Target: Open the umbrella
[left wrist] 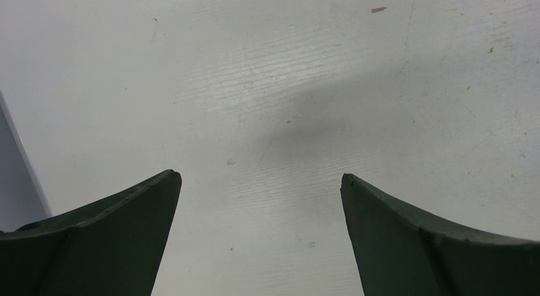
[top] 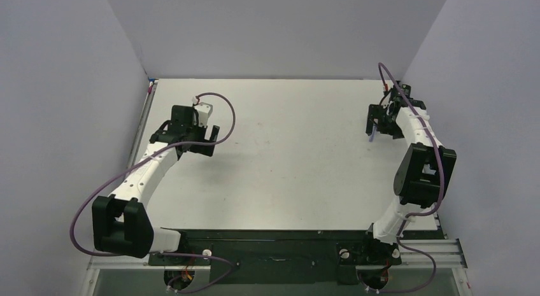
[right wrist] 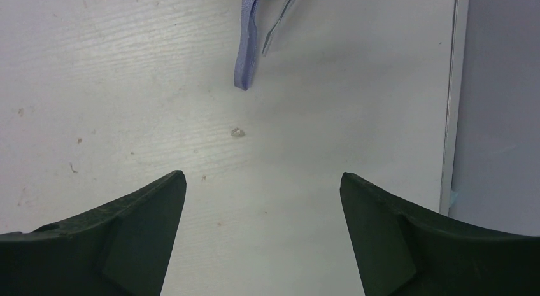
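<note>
The left gripper hung with its dark fingers spread wide over the bare white wood-grain tabletop, holding nothing. On the far right, the right gripper was just as wide apart and empty. Of the umbrella, only a flat lavender strap showed, lying on the table just beyond the right fingers; from above it was a small lavender sliver under that wrist. The rest was out of view. The sensible play looked to be easing forward to bring the handle into sight before closing on anything.
</note>
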Tool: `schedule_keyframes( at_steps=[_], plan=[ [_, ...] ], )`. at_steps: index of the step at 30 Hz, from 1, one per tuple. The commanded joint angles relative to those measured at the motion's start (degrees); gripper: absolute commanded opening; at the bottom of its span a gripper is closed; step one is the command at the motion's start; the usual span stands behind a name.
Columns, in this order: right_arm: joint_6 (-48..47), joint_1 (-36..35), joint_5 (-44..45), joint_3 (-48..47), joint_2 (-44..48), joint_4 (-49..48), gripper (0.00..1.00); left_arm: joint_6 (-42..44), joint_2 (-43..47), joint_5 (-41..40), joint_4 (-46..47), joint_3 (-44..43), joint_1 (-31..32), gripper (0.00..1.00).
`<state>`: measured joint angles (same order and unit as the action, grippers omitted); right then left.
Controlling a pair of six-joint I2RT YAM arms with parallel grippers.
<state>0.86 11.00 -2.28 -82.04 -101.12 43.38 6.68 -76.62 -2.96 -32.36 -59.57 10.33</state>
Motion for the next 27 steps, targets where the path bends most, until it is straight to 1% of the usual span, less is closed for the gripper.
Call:
schedule_keyframes(
  at_steps=[1, 5, 9, 13, 15, 17, 18, 19, 21, 25, 27],
  plan=[
    [0.0, 1.1, 0.6, -3.9, -3.8, -0.7, 0.85, 0.9, -2.2, 2.3, 1.7, -3.3, 0.2, 0.97],
    [-0.4, 1.4, 0.6, -6.6, -8.0, -0.9, 0.82, 1.2, -3.3, 2.0, 1.3, -3.7, 0.3, 0.97],
    [-0.3, 1.4, 0.6, -12.4, -12.5, -0.9, 0.80, 1.3, -5.0, 1.9, 0.8, -4.3, 0.3, 0.97],
    [0.2, 1.7, 1.1, -16.9, -16.2, -0.8, 0.74, 1.3, -7.2, 1.9, 0.1, -5.8, 0.2, 0.97],
    [0.3, 2.3, 1.1, -18.2, -17.2, -0.8, 0.70, 1.2, -8.3, 2.0, -0.1, -6.6, 0.2, 0.97],
    [0.5, 2.7, 0.9, -18.9, -18.1, -0.9, 0.61, 1.3, -9.3, 2.2, -0.2, -7.3, 0.3, 0.97],
    [0.6, 3.0, 1.0, -19.0, -18.8, -0.8, 0.60, 1.3, -9.9, 2.3, -0.1, -7.5, 0.2, 0.97],
    [0.5, 3.0, 1.0, -19.2, -19.0, -0.8, 0.55, 1.2, -10.2, 2.3, -0.1, -8.0, 0.3, 0.97],
    [0.3, 3.1, 1.2, -19.3, -19.8, -0.8, 0.50, 1.2, -11.2, 2.4, -0.3, -8.7, 0.3, 0.97],
    [-0.2, 3.3, 1.7, -19.7, -21.4, -1.0, 0.43, 1.2, -12.2, 2.7, -0.6, -9.7, 0.4, 0.97],
    [-0.2, 3.5, 1.7, -20.2, -21.9, -1.1, 0.42, 1.2, -12.5, 2.9, -0.8, -10.0, 0.3, 0.97]
  ],
)
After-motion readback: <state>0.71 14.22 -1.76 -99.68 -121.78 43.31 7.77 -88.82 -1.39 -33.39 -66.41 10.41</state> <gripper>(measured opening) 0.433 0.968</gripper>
